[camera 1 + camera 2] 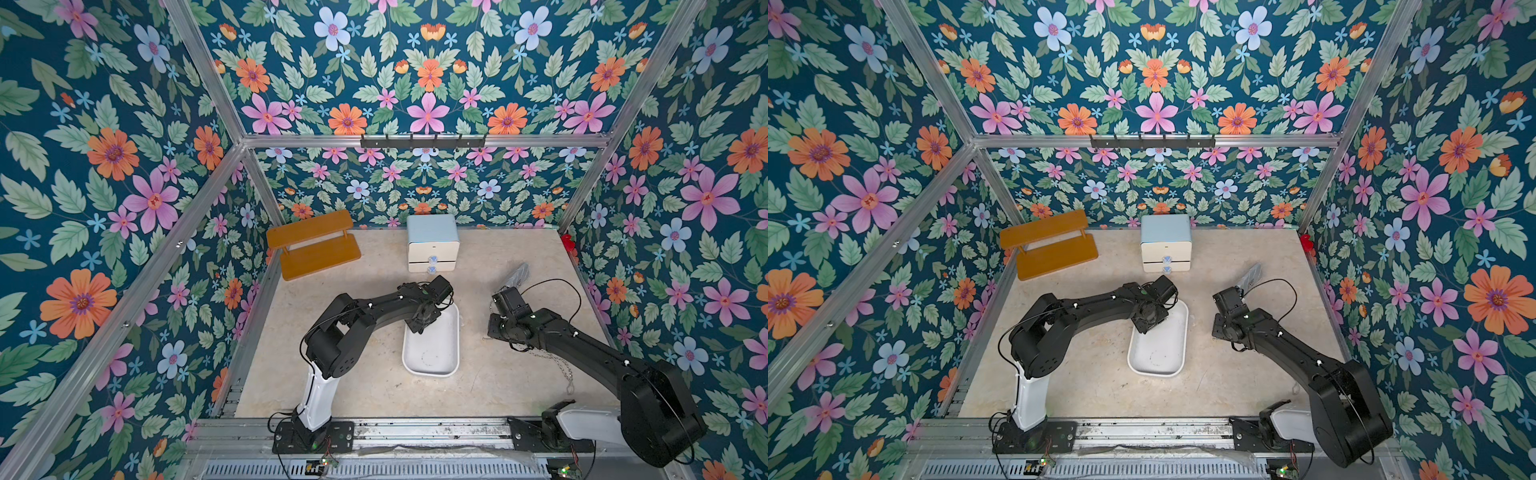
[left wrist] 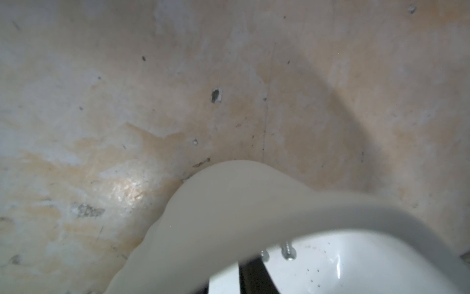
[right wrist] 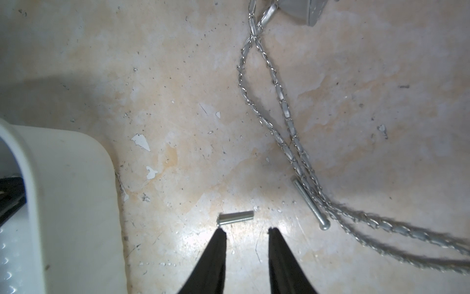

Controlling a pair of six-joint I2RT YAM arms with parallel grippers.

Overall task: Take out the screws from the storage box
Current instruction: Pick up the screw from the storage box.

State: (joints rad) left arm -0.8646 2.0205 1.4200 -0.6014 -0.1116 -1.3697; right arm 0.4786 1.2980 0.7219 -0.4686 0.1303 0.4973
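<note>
The left claw (image 1: 417, 326) is down inside the far left corner of the tray (image 1: 434, 351). The claw is partly open. Two screws (image 2: 288, 252) lie close together on the tray floor right by one dark finger (image 2: 251, 275), tucked under the curved wall.

To do this pick well, I judge the claw should take one screw only, across its thin shaft, with the tips low on the smooth floor. It should then lift straight up so the rim is cleared and the light tray is not dragged.

The right claw (image 3: 247, 229) hangs spread and empty just over the table (image 3: 152, 76), right of the tray. A short screw (image 3: 236, 218) lies just beyond its tips, and a long screw (image 3: 309, 202) rests against the chain (image 3: 284, 107). The next screw is best set down apart from that chain.
</note>
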